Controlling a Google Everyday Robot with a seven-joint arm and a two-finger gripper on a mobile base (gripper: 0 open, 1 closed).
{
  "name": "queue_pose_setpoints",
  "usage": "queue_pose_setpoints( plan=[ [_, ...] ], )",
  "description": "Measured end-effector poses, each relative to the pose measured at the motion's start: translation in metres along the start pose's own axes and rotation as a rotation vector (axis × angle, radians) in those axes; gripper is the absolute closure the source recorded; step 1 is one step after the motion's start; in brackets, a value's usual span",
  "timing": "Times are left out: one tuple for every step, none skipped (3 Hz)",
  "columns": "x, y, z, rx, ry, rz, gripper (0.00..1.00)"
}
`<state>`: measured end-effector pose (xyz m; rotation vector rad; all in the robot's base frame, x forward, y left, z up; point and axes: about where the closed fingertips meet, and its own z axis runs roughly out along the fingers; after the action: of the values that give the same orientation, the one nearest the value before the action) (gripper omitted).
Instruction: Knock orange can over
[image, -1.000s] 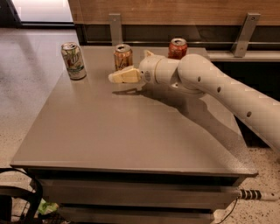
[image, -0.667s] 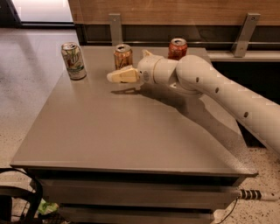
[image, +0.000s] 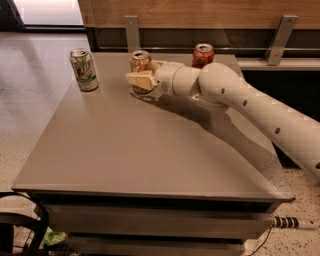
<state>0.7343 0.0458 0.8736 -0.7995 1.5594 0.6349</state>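
We log one arm. It enters from the right edge and reaches across the back of the worktop toward the left. Its long pale link rises from lower right to a bulky joint, and a shorter wrist section then runs nearly level just above the surface.

Cans counted, left to right: three, all upright.
1. A white-and-green can stands near the back left corner, well apart from the others.
2. The orange can stands at the back centre, with its silver top showing.
3. A red-orange can stands at the back edge, behind the arm's joint.

There is one end effector. It sits low, around the orange can's lower body, and covers that part from view. It looks to be against the can or just clear of it; we cannot tell which. The end effector is apart.

We count two metal brackets on the rear wall, the left bracket and the right bracket.
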Motion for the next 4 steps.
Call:
queue_pose_setpoints(
  plan=[
    [-0.0002, 0.0019, 0.0017, -0.004, 0.0, 0.0, 0.64],
    [-0.0006, 0.0046, 0.004, -0.009, -0.001, 0.0, 0.96],
    [-0.0008, 0.0057, 0.0049, -0.011, 0.0, 0.0, 1.0],
    [-0.0018, 0.0077, 0.0063, -0.018, 0.005, -0.005, 1.0]
  ],
)
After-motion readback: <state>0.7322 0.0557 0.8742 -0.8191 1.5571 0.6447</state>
